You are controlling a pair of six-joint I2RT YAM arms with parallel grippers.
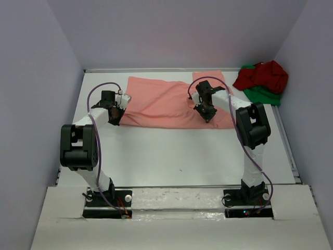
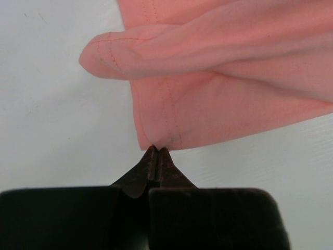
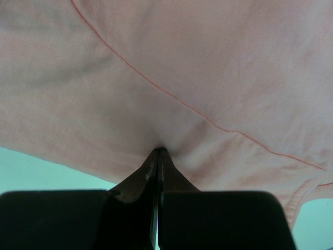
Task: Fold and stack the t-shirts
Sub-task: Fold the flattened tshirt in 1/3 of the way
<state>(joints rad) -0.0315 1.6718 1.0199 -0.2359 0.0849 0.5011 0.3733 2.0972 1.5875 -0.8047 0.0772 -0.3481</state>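
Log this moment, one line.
left pincer: shut on salmon-pink cloth t-shirt | right pincer: shut on it | dark-red cloth t-shirt, bright-green cloth t-shirt: heaped

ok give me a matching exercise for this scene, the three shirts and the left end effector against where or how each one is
1 salmon-pink t-shirt
2 dark red t-shirt
3 green t-shirt
4 left end effector

a crumpled on top, far right corner
b shut on a pink cloth corner
c spread out wide and mostly flat
d peeking out from under another shirt

Pairs: 1-c, 2-a, 3-d, 4-b
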